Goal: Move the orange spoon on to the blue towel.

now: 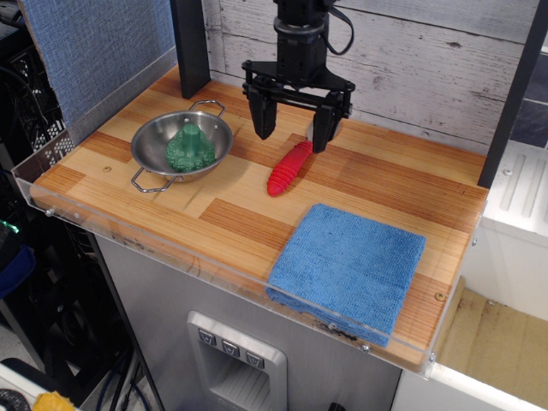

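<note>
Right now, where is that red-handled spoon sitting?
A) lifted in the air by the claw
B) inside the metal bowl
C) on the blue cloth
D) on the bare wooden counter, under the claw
D: the orange spoon lies flat on the wooden counter, between the steel bowl and the blue towel, with the open claw hanging over its upper end.
</note>
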{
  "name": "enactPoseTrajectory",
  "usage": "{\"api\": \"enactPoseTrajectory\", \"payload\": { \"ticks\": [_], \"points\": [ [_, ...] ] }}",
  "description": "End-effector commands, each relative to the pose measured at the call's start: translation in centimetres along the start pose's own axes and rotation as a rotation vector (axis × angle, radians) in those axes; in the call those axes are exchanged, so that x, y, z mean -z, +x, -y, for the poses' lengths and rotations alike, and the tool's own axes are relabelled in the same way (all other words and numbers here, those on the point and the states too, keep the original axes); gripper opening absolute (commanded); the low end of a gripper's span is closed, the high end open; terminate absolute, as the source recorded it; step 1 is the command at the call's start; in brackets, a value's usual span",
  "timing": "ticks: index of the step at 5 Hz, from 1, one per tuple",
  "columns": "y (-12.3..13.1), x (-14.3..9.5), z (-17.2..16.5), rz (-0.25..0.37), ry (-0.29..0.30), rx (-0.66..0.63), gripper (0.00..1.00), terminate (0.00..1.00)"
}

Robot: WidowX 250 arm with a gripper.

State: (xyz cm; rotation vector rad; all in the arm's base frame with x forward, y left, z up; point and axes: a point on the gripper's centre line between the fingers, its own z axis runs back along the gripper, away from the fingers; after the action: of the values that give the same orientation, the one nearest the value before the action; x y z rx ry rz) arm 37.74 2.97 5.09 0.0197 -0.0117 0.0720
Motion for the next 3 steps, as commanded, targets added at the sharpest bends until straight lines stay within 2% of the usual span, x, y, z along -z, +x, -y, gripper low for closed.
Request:
{"api": "enactPoseTrajectory", "payload": {
  "ticks": [1,3],
  "points": [
    [1.0,-0.1,-0.5,0.022,-0.004,-0.005,1.00,0.00],
    [0.9,1.7,-0.4,-0.027,0.007,0.005,1.00,0.00]
  ]
}}
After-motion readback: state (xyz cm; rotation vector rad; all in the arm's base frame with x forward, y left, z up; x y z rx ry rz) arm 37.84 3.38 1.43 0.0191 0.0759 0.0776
